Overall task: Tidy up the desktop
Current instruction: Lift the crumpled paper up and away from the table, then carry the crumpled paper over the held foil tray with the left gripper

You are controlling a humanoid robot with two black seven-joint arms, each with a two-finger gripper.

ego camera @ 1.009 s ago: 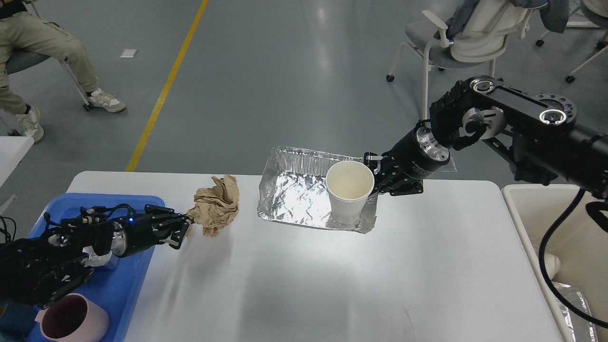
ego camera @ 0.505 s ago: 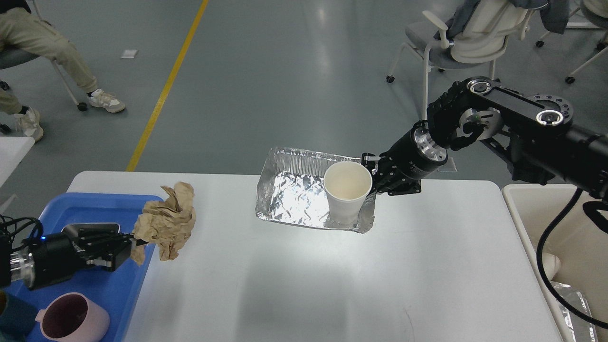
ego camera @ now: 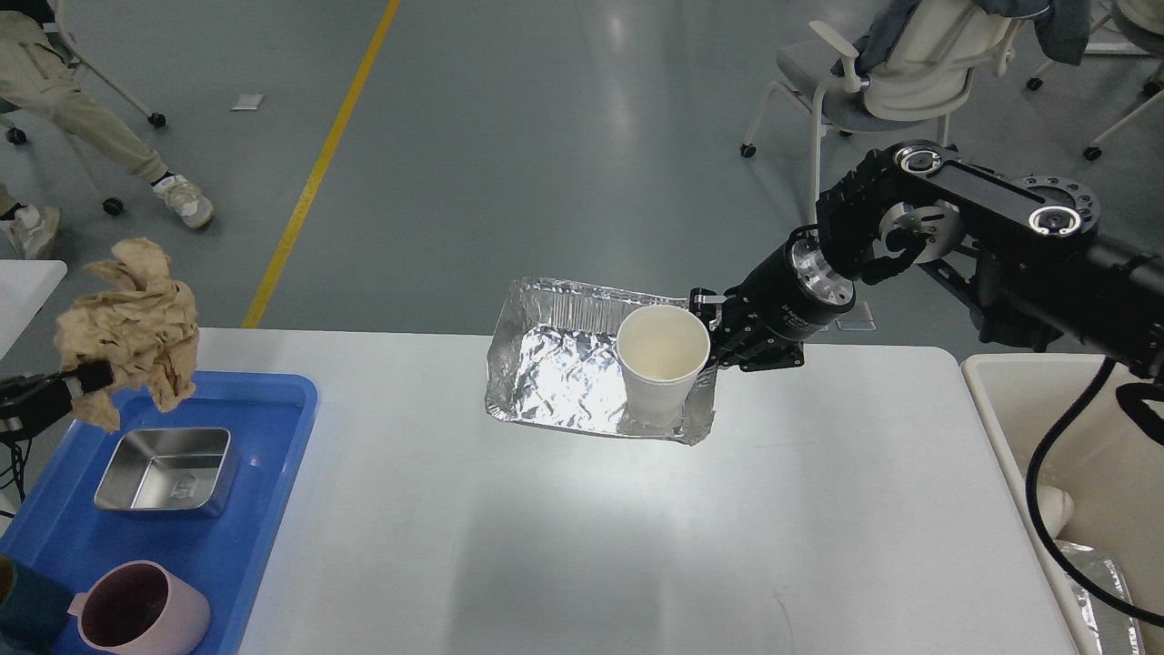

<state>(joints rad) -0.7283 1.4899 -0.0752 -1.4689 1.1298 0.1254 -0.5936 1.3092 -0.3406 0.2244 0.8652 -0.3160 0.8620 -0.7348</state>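
Note:
The white desktop (ego camera: 582,528) fills the lower view. My left gripper (ego camera: 77,380) is shut on a crumpled brown paper ball (ego camera: 132,327) and holds it in the air at the far left, above the back of the blue tray (ego camera: 264,428). My right gripper (ego camera: 714,332) is at the right side of a white paper cup (ego camera: 662,364). It holds the cup and a crumpled foil tray (ego camera: 555,368) together in the air above the desktop. The cup hides the fingertips.
The blue tray holds a steel square dish (ego camera: 164,468) and a pink mug (ego camera: 141,619). A beige bin (ego camera: 1018,391) stands at the right edge with foil inside. Chairs and a seated person are on the floor behind.
My left gripper has carried the brown paper ball left and upward, off the desktop to above the blue tray's far side. The foil tray and cup have shifted slightly left with the right gripper.

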